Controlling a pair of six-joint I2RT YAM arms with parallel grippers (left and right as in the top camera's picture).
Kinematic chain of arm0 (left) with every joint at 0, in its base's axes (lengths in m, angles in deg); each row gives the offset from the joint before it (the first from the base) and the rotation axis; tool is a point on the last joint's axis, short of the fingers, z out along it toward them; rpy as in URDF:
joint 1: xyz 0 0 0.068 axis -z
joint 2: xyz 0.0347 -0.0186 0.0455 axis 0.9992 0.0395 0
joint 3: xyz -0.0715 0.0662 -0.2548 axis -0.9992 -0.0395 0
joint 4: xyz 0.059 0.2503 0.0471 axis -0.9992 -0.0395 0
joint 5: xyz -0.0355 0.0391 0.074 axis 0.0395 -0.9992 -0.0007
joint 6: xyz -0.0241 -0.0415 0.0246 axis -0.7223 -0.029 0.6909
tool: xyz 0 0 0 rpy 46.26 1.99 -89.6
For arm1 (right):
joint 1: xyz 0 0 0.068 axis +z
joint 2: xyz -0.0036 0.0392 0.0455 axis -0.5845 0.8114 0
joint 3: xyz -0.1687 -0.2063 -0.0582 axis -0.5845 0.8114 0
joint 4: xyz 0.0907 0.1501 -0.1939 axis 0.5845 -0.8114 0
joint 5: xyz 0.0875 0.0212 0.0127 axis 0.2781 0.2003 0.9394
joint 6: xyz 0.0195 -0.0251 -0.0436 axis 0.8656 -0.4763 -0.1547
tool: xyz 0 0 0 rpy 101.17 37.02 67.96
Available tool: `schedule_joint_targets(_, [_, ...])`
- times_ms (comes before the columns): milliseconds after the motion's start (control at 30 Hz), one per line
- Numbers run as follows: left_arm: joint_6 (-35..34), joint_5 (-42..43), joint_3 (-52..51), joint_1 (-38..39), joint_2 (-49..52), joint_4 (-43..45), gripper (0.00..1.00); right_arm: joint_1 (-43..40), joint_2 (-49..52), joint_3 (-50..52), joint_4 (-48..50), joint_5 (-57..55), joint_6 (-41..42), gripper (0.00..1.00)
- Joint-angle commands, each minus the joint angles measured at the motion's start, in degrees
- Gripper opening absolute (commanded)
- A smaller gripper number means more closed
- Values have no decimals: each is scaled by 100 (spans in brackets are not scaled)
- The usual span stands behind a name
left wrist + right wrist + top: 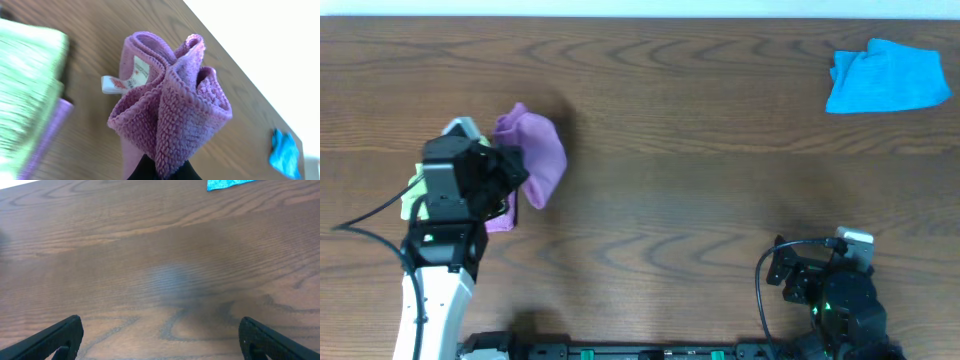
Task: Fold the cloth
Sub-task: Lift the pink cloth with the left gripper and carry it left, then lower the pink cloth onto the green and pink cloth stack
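The purple-magenta terry cloth [533, 152] hangs bunched at the left of the table, lifted off the wood. In the left wrist view the cloth [172, 112] is gathered in folds, its white tag [125, 81] showing on the far side. My left gripper [162, 172] is shut on a pinched fold of the cloth; in the overhead view it [510, 175] sits just left of the bunch. My right gripper [160, 340] is open and empty, high over bare wood at the front right [790, 275], far from the cloth.
A lime-green cloth [27, 85] lies to the left under my left arm, with a purple edge [47, 132] beside it. A bright blue cloth [885, 75] lies at the far right corner, also in the right wrist view [227, 184].
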Motion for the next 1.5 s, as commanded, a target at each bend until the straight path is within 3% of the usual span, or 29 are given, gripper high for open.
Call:
schedule_joint_targets(0, [247, -83, 122, -358, -44, 2, 5, -70, -35, 0, -9, -76, 85, 99])
schedule_joint_targets(433, [330, -101, 122, -1178, 129, 216, 5, -70, -35, 0, -7, -76, 85, 99])
schedule_joint_targets(1467, [236, 74, 122, -1495, 1266, 1370, 6, -70, -35, 0, -9, -76, 85, 99])
